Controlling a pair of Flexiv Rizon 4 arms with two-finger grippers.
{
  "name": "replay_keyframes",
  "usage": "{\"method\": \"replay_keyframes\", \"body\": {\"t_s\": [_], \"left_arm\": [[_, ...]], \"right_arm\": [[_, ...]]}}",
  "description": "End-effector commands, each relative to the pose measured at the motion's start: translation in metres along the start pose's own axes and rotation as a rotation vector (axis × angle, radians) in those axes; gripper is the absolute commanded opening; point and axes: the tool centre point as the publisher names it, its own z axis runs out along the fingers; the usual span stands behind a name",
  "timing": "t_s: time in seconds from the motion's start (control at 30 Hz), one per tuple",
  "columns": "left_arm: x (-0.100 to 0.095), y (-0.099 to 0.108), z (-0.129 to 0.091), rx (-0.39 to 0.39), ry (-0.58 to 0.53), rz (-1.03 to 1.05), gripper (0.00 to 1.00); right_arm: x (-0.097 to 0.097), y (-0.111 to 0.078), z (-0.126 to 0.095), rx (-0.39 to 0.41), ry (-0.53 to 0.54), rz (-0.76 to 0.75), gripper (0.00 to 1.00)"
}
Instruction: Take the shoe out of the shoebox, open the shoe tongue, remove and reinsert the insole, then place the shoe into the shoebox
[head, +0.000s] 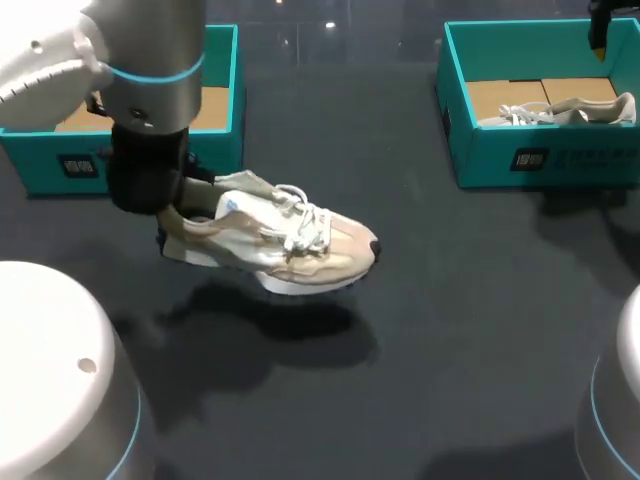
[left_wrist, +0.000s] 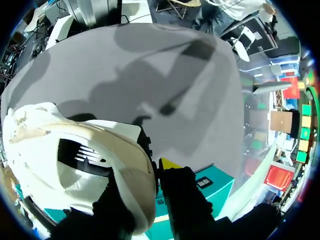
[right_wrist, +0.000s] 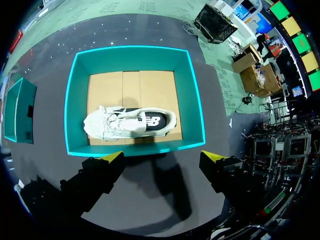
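Two hands | left hand (left_wrist: 150, 172) clamped on heel of beige-and-white mesh sneaker (head: 290, 240), held clear of dark desk (head: 450, 330) | right hand (right_wrist: 162, 159) spread wide above teal cardboard shoebox (right_wrist: 195, 100) with white sneaker (right_wrist: 127, 122)

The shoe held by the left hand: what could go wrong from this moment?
1. The left hand grips the shoe only at its heel, with the toe hanging free above the table; it could tilt or slip out.
2. The shoe is near the left shoebox; a swing might knock its wall.
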Motion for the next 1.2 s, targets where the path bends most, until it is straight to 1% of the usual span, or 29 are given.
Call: {"method": "replay_keyframes", "body": {"t_s": [0.03, 0.07, 0.1, 0.13, 0.53, 0.6, 0.7, 0.73, 0.77, 0.83, 0.87, 0.9, 0.93, 1.13, 1.2], "left_arm": [[-0.033, -0.004, 0.008, 0.042, 0.034, -0.006, 0.0], [-0.036, -0.006, 0.009, 0.057, 0.028, -0.012, 0.0], [-0.042, -0.01, 0.01, 0.091, 0.016, -0.01, 0.0], [-0.046, -0.013, 0.01, 0.101, 0.009, -0.02, 0.0], [-0.046, -0.013, 0.01, 0.101, 0.009, -0.02, 0.0], [-0.052, -0.02, 0.016, 0.11, 0.025, -0.041, 0.0], [-0.061, -0.025, 0.023, 0.179, 0.025, -0.091, 0.0], [-0.064, -0.028, 0.025, 0.184, 0.03, -0.094, 0.0], [-0.067, -0.03, 0.027, 0.173, 0.036, -0.118, 0.0], [-0.072, -0.034, 0.028, 0.187, 0.014, -0.107, 0.0], [-0.074, -0.036, 0.029, 0.165, 0.018, -0.134, 0.0], [-0.077, -0.038, 0.031, 0.162, 0.011, -0.135, 0.0], [-0.08, -0.04, 0.033, 0.17, 0.003, -0.127, 0.0], [-0.1, -0.044, 0.05, 0.181, 0.012, -0.148, 0.0], [-0.107, -0.043, 0.055, 0.161, 0.02, -0.162, 0.0]], "right_arm": [[0.0, 0.0, 0.0, 0.001, 0.0, 0.0, 1.0], [0.0, 0.0, 0.0, 0.001, 0.0, 0.0, 1.0], [0.0, 0.0, 0.0, 0.001, 0.0, 0.0, 1.0], [0.0, 0.0, 0.0, 0.001, 0.0, 0.0, 1.0], [0.0, 0.0, 0.0, 0.001, 0.0, 0.0, 1.0], [0.0, 0.0, 0.0, 0.001, 0.0, 0.0, 1.0], [0.0, 0.0, 0.0, 0.001, 0.0, 0.0, 1.0], [0.0, 0.0, 0.0, 0.001, 0.0, 0.0, 1.0], [0.0, 0.0, 0.0, 0.001, 0.0, 0.0, 1.0], [0.0, 0.0, 0.0, 0.001, 0.0, 0.0, 1.0], [0.0, 0.0, 0.0, 0.001, 0.0, 0.0, 1.0], [0.0, 0.0, 0.0, 0.001, 0.0, 0.0, 1.0], [0.0, 0.0, 0.0, 0.001, 0.0, 0.0, 1.0], [0.0, 0.0, 0.0, 0.001, 0.0, 0.0, 1.0], [0.0, 0.0, 0.0, 0.001, 0.0, 0.0, 1.0]]}}
